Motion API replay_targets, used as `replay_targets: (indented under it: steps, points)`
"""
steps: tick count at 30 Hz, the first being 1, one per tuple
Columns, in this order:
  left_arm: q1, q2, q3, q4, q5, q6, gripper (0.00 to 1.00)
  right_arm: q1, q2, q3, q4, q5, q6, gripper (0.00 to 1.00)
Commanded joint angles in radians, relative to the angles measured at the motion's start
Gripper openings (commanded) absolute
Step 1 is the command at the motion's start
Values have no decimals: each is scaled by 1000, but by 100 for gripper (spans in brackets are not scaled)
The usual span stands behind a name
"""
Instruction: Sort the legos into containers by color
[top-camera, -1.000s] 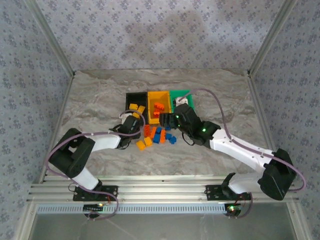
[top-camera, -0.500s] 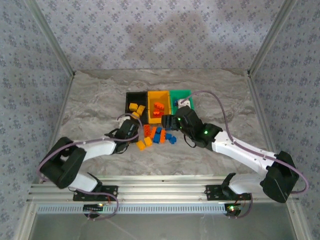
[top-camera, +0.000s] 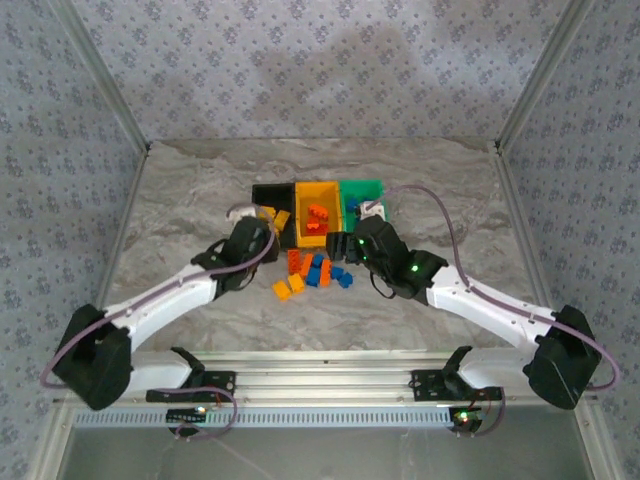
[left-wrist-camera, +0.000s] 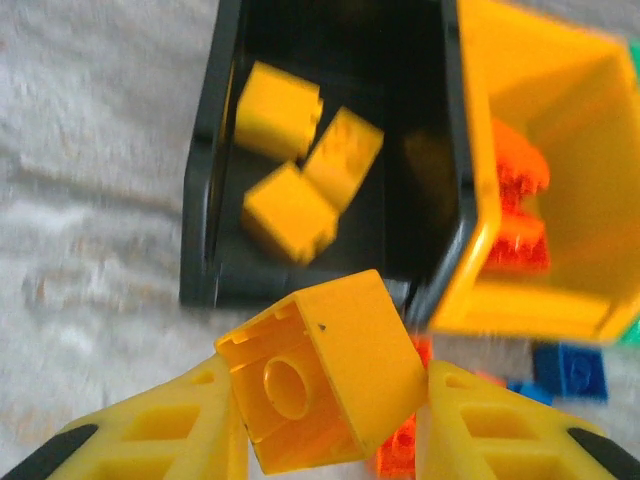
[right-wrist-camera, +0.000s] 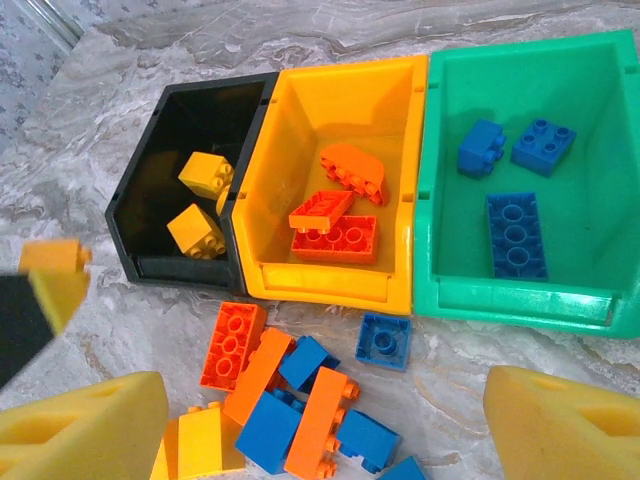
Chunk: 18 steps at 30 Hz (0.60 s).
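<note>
my left arm reaches on a long diagonal from the near-left corner of the marble table (top-camera: 180, 200) toward the row of bins. the left gripper (left-wrist-camera: 325, 405) tips down beside the near wall of the black bin (left-wrist-camera: 200, 200). its jaws are pinched on one yellow brick (left-wrist-camera: 320, 385). the brick sits tilted between the foam fingers (left-wrist-camera: 170, 435), hollow underside toward the wrist camera, outside the bin.

my right arm bends in from the near-right. the right gripper (right-wrist-camera: 325, 415) hovers over the loose pile (right-wrist-camera: 290, 395) on the table in front of the bins. its jaws are spread wide, a foam pad on each side of the pile, and they grip nothing.

three bins stand joined in a row: black, then the yellow-orange bin (right-wrist-camera: 340, 100), then the green bin (right-wrist-camera: 600, 120).

- **black bin:** three yellow bricks (left-wrist-camera: 288, 212).
- **yellow-orange bin:** three red-orange bricks (right-wrist-camera: 335, 240).
- **green bin:** three blue bricks (right-wrist-camera: 516, 235).
- **loose on the table:** three red-orange pieces (right-wrist-camera: 232, 345), at least five blue pieces (right-wrist-camera: 383, 340) and two yellow pieces (right-wrist-camera: 205, 440). the right wrist view cuts off the pile's near edge, so i cannot give a firm total.
</note>
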Motion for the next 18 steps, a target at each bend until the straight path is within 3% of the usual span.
replay_targets:
  steps: [1,7,12,18]
  points:
    - [48,115,120,16,19,43,33,-7,-34,-21,-24,36,24,84]
    - [82,328,321,-25,20,72,36,-10,-62,-57,-45,31,39,84]
    - [98,422,421,-64,34,79,52,-9,-96,-87,-56,24,45,85]
    - [85,370,438,-77,83,66,74,-7,-103,-95,-86,-2,70,87]
